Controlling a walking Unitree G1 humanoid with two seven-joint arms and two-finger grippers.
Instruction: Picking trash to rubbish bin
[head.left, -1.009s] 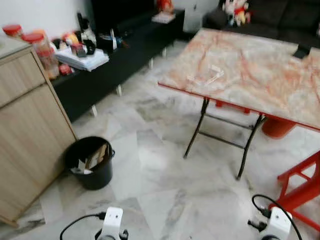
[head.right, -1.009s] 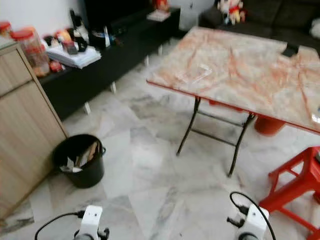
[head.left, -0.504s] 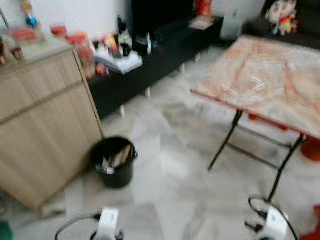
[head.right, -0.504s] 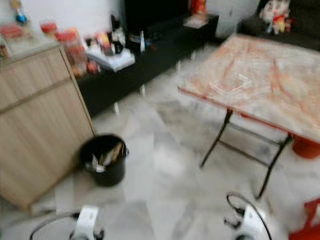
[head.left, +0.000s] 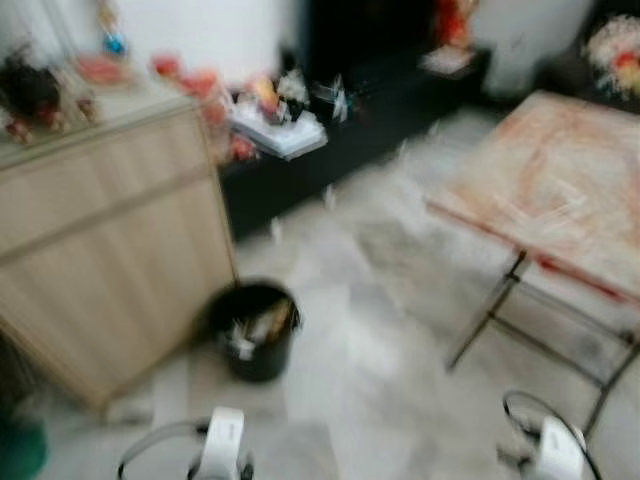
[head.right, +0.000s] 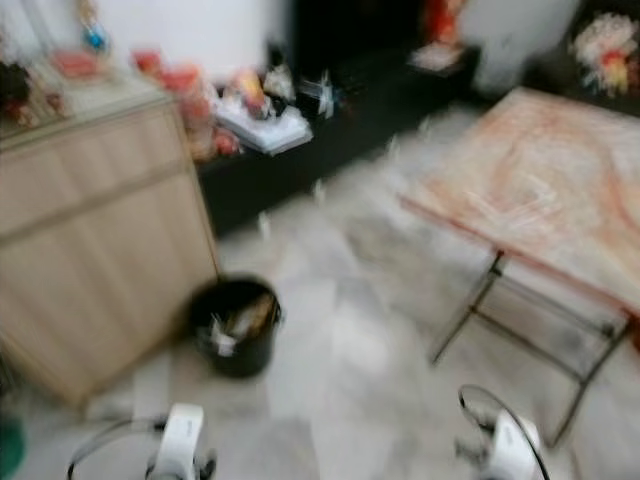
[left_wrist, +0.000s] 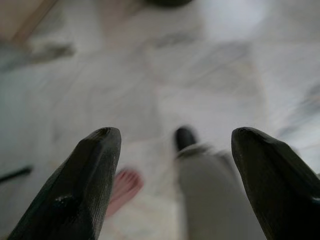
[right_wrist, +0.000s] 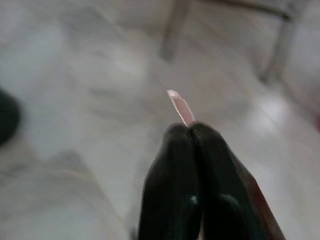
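Pinching a thin pink scrap (right_wrist: 179, 106) for dumping, the right gripper (right_wrist: 190, 129) hangs near the folding table's legs; left gripper (left_wrist: 175, 145) gapes empty.

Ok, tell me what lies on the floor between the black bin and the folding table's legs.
Bare marble floor, as far as the blurred left eye view shows, between the black bin and the folding table.
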